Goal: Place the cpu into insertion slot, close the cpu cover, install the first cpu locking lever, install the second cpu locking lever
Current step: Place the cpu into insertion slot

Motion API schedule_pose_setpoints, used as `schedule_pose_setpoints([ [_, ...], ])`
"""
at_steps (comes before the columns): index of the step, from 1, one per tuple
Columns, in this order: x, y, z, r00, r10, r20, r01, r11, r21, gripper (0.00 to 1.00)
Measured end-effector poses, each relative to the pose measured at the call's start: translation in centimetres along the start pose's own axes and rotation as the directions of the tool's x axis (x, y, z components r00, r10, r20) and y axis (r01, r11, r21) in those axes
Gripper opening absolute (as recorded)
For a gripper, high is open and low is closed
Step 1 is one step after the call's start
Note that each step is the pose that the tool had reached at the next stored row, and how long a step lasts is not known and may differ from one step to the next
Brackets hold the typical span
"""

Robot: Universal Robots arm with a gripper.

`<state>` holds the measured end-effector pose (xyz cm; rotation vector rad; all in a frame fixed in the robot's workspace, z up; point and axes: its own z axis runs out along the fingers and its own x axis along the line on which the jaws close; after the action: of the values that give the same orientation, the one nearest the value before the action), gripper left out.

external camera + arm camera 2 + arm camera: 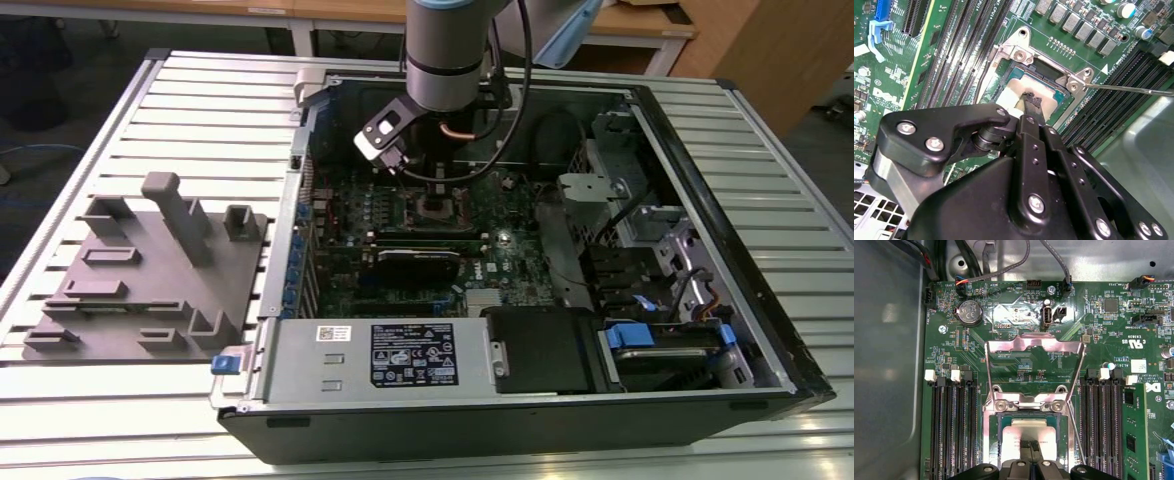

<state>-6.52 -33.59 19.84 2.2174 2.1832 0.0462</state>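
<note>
The cpu [1029,432], a small square chip with a silvery top, lies in the insertion slot [988,440] on the green motherboard. My gripper [1030,445] hangs directly over it. Its two black fingertips are drawn close together on a small dark nub at the middle of the cpu [1013,95]. The cpu cover [1034,343] is swung up from its hinge edge, and the board shows through its window. A thin locking lever [1134,90] sticks out sideways from a socket corner. In the exterior view the gripper [433,190] reaches down into the open computer case above the insertion slot [435,208].
Long black memory slots [954,430] flank the socket on both sides. A black card [414,262] and a power supply [387,355] lie nearer the case front. Cables [1004,270] run along the case wall. A grey fixture [147,270] sits on the slatted table.
</note>
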Motion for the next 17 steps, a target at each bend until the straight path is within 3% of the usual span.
schedule_pose_setpoints([
  [17, 0.01, 0.05, -1.07, 1.0, 0.0, -0.0005, 0.0, 1.0, -0.0003, 0.1],
])
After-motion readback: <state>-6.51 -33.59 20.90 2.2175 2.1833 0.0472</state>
